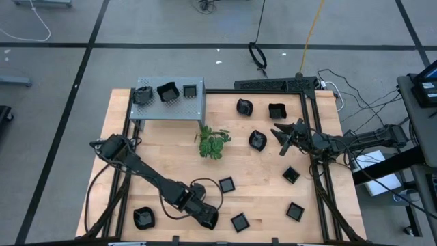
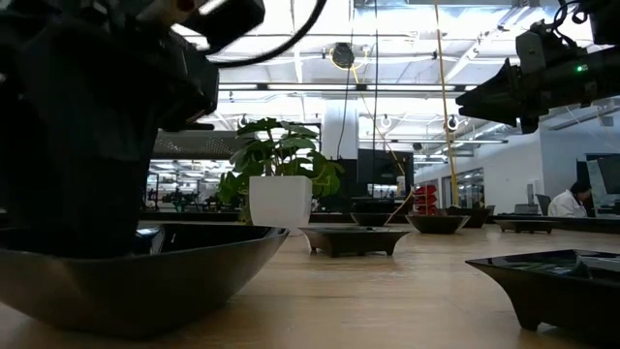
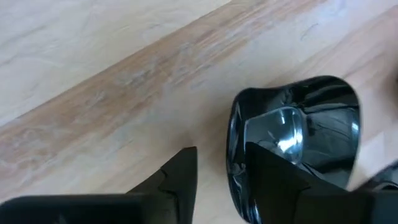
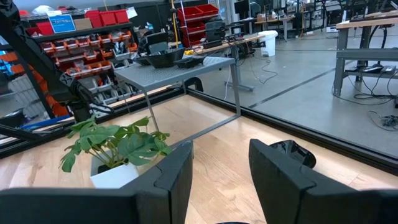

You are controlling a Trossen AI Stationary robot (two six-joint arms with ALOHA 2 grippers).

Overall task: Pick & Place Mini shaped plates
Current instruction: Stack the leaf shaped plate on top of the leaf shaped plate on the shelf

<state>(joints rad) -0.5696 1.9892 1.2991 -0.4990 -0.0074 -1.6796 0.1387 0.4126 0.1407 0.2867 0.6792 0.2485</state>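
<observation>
Several mini shaped plates, small, black and glossy, lie scattered on the wooden table (image 1: 171,157), such as a square one (image 1: 227,184) and a rounded one (image 1: 257,140). Three more sit on the grey perforated box (image 1: 171,108). My left gripper (image 3: 219,152) is down at the near edge over a rounded plate (image 3: 311,124), which rests on the wood. Its fingers are apart, one inside the plate's hollow and one outside the rim. My right gripper (image 1: 276,131) hovers level at the right side, open, with nothing between its fingers (image 4: 283,174). My left gripper comes at the rounded plate steeply from above and straddles the plate's rim (image 3: 235,155). One finger (image 3: 273,180) stands in the hollow and the other (image 3: 180,180) over bare wood outside. Whether either finger touches the rim, I cannot tell.
A green plant sprig in a white pot (image 1: 214,143) stands mid-table. The grey box on legs is at the far left. Other square plates (image 1: 239,222), (image 1: 295,210) and a rounded plate (image 1: 144,217) lie close along the near edge. A black frame (image 1: 311,123) borders the far and right sides.
</observation>
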